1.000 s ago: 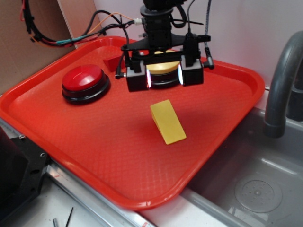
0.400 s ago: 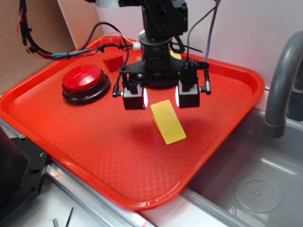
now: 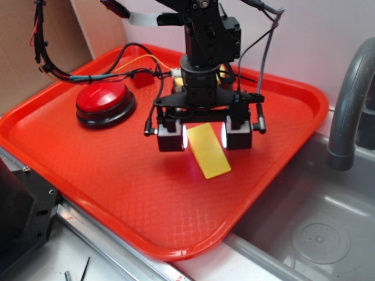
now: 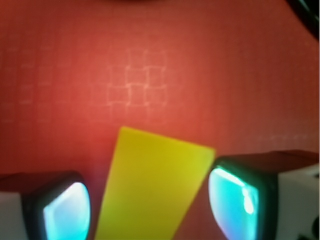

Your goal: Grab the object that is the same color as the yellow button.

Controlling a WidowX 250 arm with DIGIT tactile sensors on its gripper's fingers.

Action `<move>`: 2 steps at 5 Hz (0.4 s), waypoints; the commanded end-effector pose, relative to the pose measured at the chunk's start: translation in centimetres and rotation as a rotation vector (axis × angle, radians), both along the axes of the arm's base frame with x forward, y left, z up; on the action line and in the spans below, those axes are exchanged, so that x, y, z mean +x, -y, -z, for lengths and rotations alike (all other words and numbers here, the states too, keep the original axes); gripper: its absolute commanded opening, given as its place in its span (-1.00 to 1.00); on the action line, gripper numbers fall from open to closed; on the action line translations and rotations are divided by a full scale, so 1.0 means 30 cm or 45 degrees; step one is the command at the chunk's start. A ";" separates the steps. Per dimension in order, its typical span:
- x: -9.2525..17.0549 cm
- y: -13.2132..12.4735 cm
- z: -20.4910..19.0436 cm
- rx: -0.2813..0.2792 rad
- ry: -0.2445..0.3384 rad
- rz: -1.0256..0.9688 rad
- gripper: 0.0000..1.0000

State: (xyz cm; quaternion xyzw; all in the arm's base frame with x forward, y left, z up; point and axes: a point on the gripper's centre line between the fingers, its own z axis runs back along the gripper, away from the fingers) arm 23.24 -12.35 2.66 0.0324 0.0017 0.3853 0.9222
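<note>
- Gripper [image 3: 204,138]: jaws spread wide, one finger on either side of the yellow block [image 3: 208,150]; nothing clamped; gaps visible between block and both fingers in the wrist view.
- Yellow block: lies on the red tray [image 3: 117,175], right of centre, sloping face up; its upper end sits between the fingers, its lower end pokes out toward the tray's near edge; in the wrist view [image 4: 150,190] it fills the space between the two lit pads [image 4: 231,201], nearer the right one at its top corner.
- Yellow button [image 3: 225,71]: at the back of the tray, almost wholly hidden behind the arm; only a sliver shows.
- Red button [image 3: 102,100]: on its black base, left part of the tray, well apart from the block.
- Small red block [image 3: 142,78]: behind the red button, near the cables.
- Grey sink [image 3: 316,228] and pipe [image 3: 347,111]: right of the tray.
</note>
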 end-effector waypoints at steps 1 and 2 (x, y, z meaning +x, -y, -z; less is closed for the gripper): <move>0.021 -0.054 0.017 -0.080 -0.005 -0.072 1.00; 0.020 -0.066 0.016 -0.064 -0.044 -0.076 1.00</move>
